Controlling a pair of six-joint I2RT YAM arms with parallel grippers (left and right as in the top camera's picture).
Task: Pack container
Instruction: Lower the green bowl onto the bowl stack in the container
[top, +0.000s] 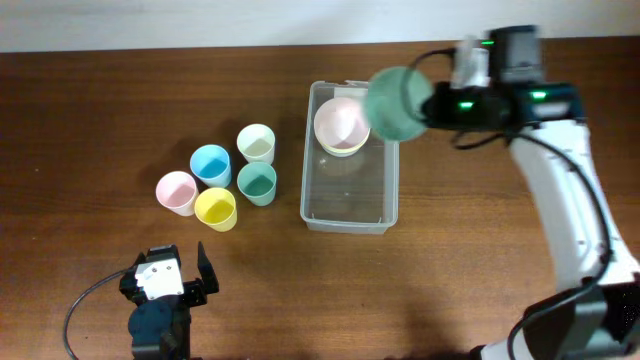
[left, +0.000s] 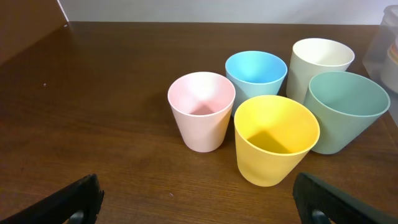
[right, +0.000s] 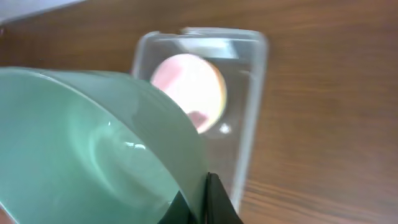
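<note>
The clear plastic container (top: 345, 195) lies mid-table, its long side running away from me. A pink bowl (top: 341, 124) nested in a pale yellow one sits at its far end. My right gripper (top: 432, 105) is shut on the rim of a green bowl (top: 393, 103), held tilted above the container's far right corner. The right wrist view shows the fingers (right: 214, 200) pinching the green bowl's (right: 93, 143) wall, with the container (right: 249, 112) and the pink bowl (right: 189, 87) below. My left gripper (top: 168, 272) rests open near the front left edge, nothing between its fingers (left: 323, 199).
Several cups stand in a cluster left of the container: pink (left: 201, 112), blue (left: 255, 71), cream (left: 320, 62), teal green (left: 345, 109) and yellow (left: 273, 140). They are just ahead of my left gripper. The right arm (top: 565, 200) reaches in from the front right.
</note>
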